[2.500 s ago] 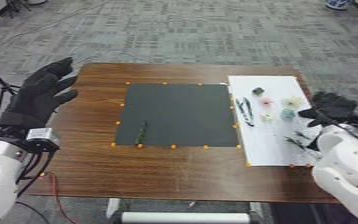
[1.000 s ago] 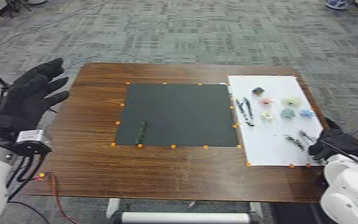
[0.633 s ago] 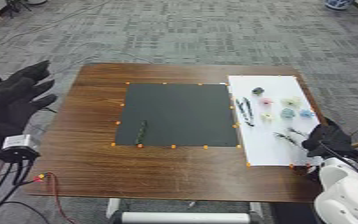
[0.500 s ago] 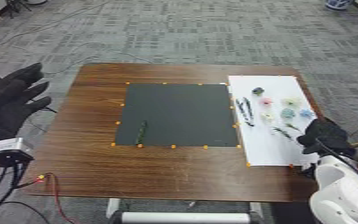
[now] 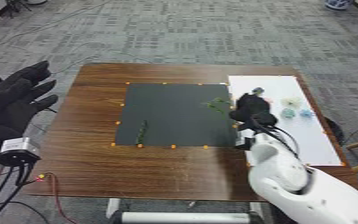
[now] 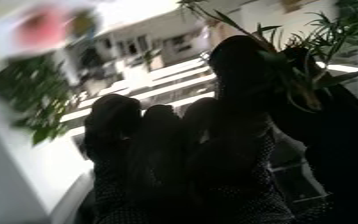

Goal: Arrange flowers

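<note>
Greenery [image 5: 217, 105] sticks out to the left of the right hand [image 5: 253, 109], pinched at its stem by thumb and finger, tips over the dark mat [image 5: 180, 97]. The laid sprig [image 5: 142, 133] sits farther left of that hand and nearer the robot, pointing away from it, so I'd guess matching it takes a wrist turn. The left hand [image 5: 14, 107], loosely spread, is well apart.

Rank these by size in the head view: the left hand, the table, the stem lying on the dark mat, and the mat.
Largest to smallest:
Table
Mat
Left hand
Stem
</note>
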`<control>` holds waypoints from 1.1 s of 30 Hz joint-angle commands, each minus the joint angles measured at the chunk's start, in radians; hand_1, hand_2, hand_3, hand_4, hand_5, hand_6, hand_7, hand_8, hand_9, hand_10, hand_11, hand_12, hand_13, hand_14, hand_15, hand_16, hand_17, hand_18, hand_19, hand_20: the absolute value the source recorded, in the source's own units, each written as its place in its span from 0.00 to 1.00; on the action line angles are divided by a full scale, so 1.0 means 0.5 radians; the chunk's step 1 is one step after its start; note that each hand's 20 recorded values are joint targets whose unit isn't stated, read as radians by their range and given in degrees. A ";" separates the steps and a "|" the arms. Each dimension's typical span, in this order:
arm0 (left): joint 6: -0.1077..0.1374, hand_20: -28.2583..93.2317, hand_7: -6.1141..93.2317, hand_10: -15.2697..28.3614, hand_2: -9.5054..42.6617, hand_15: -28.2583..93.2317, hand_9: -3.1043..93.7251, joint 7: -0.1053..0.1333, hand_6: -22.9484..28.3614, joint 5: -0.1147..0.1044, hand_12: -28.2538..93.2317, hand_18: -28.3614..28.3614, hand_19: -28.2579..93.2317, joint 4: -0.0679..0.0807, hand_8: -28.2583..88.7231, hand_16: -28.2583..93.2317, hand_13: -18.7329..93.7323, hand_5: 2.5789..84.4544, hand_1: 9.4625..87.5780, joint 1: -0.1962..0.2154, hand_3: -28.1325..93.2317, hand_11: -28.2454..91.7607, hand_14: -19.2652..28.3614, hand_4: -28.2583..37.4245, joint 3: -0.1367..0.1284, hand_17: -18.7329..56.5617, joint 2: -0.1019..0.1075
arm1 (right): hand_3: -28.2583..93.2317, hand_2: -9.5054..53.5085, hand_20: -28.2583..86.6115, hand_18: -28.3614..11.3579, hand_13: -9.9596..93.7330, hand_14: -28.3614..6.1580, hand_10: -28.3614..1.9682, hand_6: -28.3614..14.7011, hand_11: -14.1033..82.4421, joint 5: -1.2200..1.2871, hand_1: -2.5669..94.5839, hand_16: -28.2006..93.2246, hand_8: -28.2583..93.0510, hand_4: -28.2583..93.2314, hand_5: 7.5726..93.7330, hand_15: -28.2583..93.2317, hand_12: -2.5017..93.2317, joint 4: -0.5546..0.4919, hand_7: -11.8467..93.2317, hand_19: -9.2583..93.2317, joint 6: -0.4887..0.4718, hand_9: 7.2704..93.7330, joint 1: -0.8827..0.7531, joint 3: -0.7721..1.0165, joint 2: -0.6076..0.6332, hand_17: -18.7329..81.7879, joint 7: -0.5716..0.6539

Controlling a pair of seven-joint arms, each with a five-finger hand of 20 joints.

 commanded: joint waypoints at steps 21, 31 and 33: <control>-0.032 0.31 0.29 0.55 0.05 0.55 0.18 -0.032 0.48 0.004 0.40 0.86 0.56 0.082 0.16 0.21 0.21 0.23 0.20 -0.189 0.81 0.36 0.66 0.04 0.131 0.06 0.113 | 1.00 0.18 0.70 0.09 0.96 0.56 0.64 0.73 0.90 0.053 0.25 0.51 0.39 0.27 1.00 1.00 0.45 0.513 0.57 1.00 -0.751 1.00 0.527 -0.690 -0.729 0.66 0.086; -0.040 0.31 0.29 0.55 0.05 0.55 0.18 -0.052 0.47 0.003 0.40 0.86 0.56 0.090 0.16 0.21 0.21 0.23 0.20 -0.203 0.81 0.36 0.65 0.04 0.154 0.06 0.112 | 0.98 0.17 0.70 0.09 0.96 0.61 0.69 0.75 0.87 0.081 0.26 0.52 0.19 0.10 1.00 0.99 0.47 0.504 0.60 1.00 -0.887 1.00 0.438 -0.573 -0.771 0.67 0.072; -0.031 0.31 0.29 0.55 0.05 0.55 0.18 -0.050 0.47 0.005 0.40 0.86 0.56 0.084 0.16 0.21 0.21 0.23 0.20 -0.192 0.81 0.36 0.65 0.04 0.147 0.06 0.104 | 0.97 0.14 0.69 0.10 0.96 0.62 0.70 0.74 0.85 0.078 0.26 0.52 0.18 0.08 0.98 0.99 0.48 0.494 0.58 1.00 -0.919 1.00 0.430 -0.548 -0.765 0.66 0.053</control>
